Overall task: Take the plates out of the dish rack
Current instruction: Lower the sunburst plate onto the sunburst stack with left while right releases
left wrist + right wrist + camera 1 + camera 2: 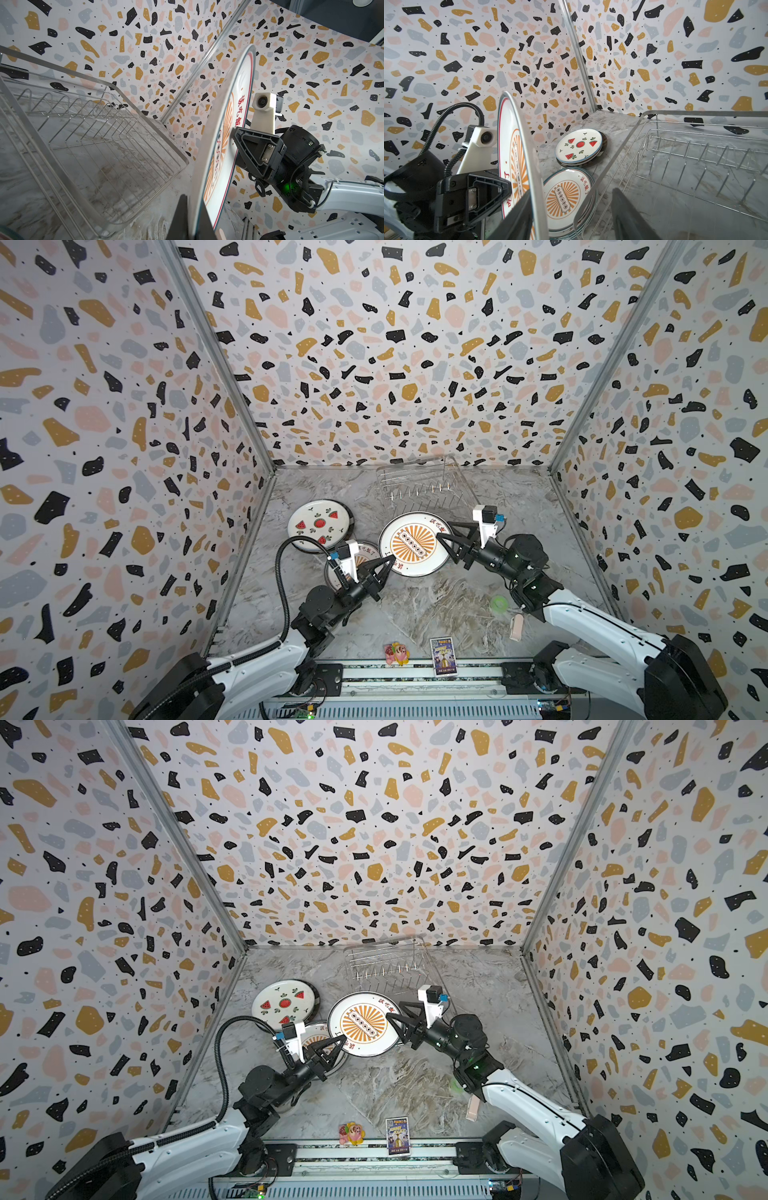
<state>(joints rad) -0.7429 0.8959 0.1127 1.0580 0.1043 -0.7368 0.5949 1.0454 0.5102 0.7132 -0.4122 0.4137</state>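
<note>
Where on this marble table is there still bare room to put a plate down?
Barest: the marble between the held sunburst plate and the card. Also the strip right of the dish rack. Crowded: the left, where the watermelon plates and a second stack lie.

The dish rack (419, 489) stands at the back of the desk (436, 605). Front-left of the rack lies one plate stack (320, 524), with a second stack (562, 199) nearer the front beside it. Directly before the rack, a single plate (413, 545) sits between the left claw (390, 559) and the right claw (444, 531).
</note>
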